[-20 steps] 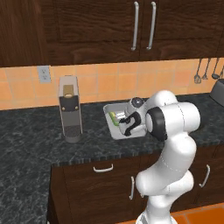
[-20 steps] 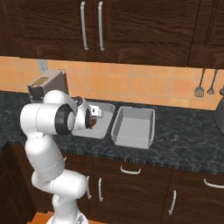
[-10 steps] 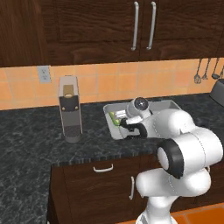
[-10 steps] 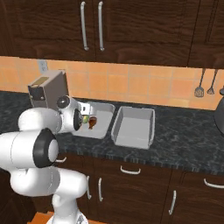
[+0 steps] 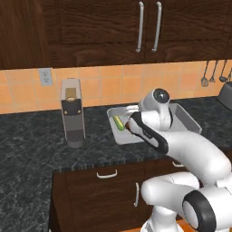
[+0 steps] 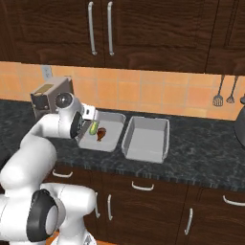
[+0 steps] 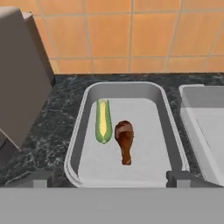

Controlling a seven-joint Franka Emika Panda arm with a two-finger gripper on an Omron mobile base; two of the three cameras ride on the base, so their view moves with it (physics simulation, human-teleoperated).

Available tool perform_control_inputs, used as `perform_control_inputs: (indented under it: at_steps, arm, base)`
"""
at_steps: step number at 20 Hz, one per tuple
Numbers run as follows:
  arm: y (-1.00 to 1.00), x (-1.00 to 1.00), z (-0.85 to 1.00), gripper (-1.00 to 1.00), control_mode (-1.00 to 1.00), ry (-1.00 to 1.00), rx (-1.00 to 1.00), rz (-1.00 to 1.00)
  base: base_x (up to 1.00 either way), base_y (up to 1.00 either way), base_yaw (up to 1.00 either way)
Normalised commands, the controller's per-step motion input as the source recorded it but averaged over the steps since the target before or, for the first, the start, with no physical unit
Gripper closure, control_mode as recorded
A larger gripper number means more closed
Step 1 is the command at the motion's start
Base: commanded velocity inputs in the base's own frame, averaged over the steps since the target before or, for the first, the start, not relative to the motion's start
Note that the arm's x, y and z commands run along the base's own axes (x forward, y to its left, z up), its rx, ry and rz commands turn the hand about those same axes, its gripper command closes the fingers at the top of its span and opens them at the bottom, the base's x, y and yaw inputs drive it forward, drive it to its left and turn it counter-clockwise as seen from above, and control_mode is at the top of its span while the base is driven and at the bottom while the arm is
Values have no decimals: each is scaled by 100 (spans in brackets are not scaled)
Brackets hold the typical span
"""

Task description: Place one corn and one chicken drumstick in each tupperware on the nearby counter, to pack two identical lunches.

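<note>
On the speckled counter (image 6: 201,153) stand two grey tupperware trays side by side. The left tupperware (image 7: 131,89) holds a husked corn (image 7: 103,121) and a brown chicken drumstick (image 7: 124,141), lying next to each other. Both pieces also show from the right base view, the corn (image 6: 93,128) and the drumstick (image 6: 101,134). The right tupperware (image 6: 146,139) has nothing in it. My gripper (image 7: 110,178) hovers open over the near rim of the left tray, fingertips (image 7: 37,179) wide apart with nothing between them.
A grey coffee machine (image 5: 72,113) stands on the counter left of the trays, close to my hand. Kitchen utensils (image 6: 217,98) hang on the tiled wall at the right. A dark pot (image 6: 240,127) sits at the far right edge. Wooden cabinets hang overhead.
My jaws have opened and let go of the drumstick, which now lies in the left tray beside the corn. The arm's elbow has swung and the hand has drawn back toward the counter's front.
</note>
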Motion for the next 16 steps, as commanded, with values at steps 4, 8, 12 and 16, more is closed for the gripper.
perform_control_inputs:
  at_steps: [4, 8, 12, 16]
  arm:
    - [-3, -87, 96, -100, -100, 2, 12, -1]
    - [-21, -100, 61, -100, -100, 9, 13, -11]
    - [-25, -100, 73, -100, -100, 14, 14, -17]
    - [-15, -50, 30, -100, 100, 2, 7, -8]
  base:
    - [0, 0, 0]
    - [0, 0, 0]
    - [0, 0, 0]
    - [-50, -22, -7]
